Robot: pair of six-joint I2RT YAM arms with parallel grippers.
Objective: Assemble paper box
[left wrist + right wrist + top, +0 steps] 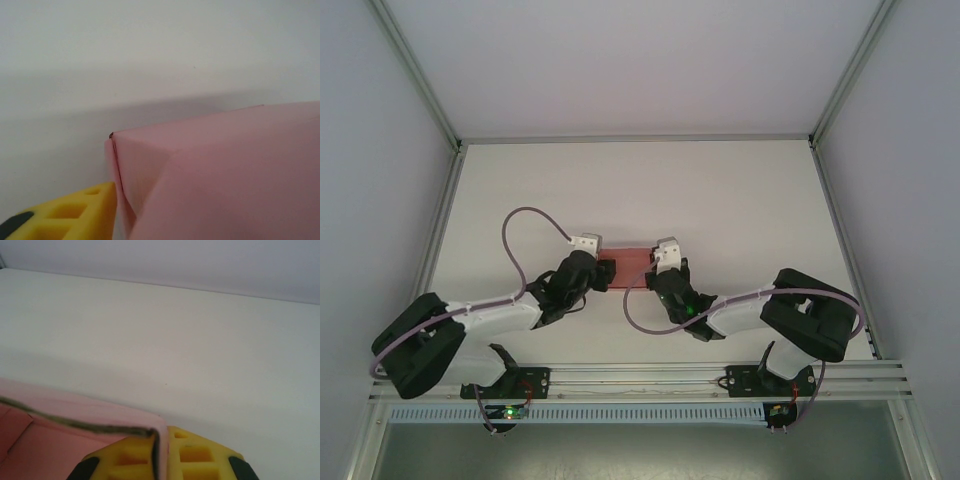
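Top view, mid-frame: left gripper (599, 270) at left end of paper box (630, 262), one yellow finger (75, 212) just beside its corner; opening can't tell. Right gripper (658, 267) at right end, prob. clamped on box wall.

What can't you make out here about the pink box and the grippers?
Left gripper open or shut: left wrist view's bottom edge cuts its fingers.
Ends of the paper box: top external view, both wrists cover them.
Box interior: right wrist view, bottom edge cuts it off.
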